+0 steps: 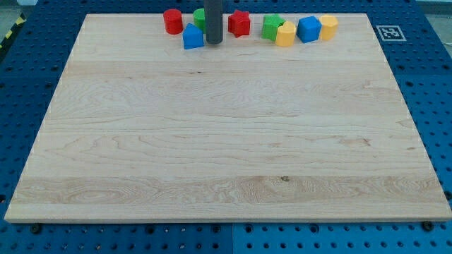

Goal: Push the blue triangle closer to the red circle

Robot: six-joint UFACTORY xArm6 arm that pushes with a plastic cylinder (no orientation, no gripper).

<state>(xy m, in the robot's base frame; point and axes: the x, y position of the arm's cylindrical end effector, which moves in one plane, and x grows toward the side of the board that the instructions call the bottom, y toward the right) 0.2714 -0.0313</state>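
Note:
The blue triangle (192,37) sits near the view's top, left of centre, on the wooden board (226,141). The red circle (173,20) stands just up and left of it, a small gap between them. My tip (214,41) is at the end of the dark rod (214,20), right beside the blue triangle's right side, close to touching. A green block (200,17) is partly hidden behind the rod.
A red star block (239,23) lies right of the rod. Further right are a green block (272,27), a yellow block (285,34), a blue block (308,29) and another yellow block (328,27). A marker tag (388,32) lies off the board's top right corner.

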